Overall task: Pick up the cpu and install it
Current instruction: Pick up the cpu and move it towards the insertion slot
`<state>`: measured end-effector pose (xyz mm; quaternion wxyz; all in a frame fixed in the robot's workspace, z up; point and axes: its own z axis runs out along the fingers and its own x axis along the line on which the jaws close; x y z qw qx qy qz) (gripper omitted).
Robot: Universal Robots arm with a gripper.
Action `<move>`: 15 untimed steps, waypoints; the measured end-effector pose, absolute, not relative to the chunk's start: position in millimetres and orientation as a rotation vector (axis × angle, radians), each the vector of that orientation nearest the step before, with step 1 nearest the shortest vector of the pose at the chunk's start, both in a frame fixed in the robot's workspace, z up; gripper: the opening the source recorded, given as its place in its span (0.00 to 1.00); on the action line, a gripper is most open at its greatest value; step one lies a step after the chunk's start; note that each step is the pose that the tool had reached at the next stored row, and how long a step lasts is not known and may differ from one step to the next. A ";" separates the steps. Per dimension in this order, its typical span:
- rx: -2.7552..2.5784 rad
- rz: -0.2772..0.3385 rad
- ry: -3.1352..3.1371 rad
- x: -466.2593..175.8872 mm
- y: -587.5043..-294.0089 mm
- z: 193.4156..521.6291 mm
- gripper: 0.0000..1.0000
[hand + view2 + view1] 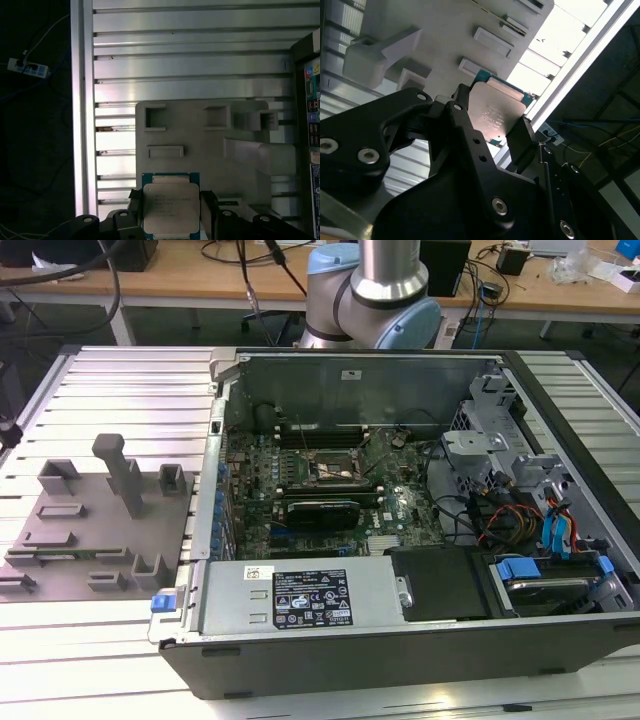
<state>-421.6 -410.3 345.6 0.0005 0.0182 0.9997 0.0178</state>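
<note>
Between the fingers: the cpu [170,202], metal top toward the wrist cameras and green edge showing. The gripper [171,214] has its fingers [208,210] clamped on two opposite edges.
Below the cpu: the grey fixture plate [200,150], apparently well apart from the chip, which hangs clear of it.
Slip risk: the hold is on thin edges only, so a jolt could probably tilt or drop the chip.
Seating risk: a skewed or wrongly turned chip could likely damage the socket [335,468].
Snag risk: case walls and loose cables may catch the fingers.
Plate pockets: nothing visible in the square recesses.
Computer case [400,655]: open, at the exterior view's right of the plate.
Near wall: power supply [300,598].
Middle: green motherboard [395,505] carrying the socket; whether the socket is occupied I cannot tell.
Right bay: drive cage [480,455] and cables.
</note>
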 end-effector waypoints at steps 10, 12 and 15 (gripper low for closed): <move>0.057 0.056 3.140 -421.4 -410.0 365.1 0.55; 0.057 0.056 3.139 -421.4 -409.9 369.0 0.55; 0.057 0.056 3.139 -421.4 -409.6 375.2 0.55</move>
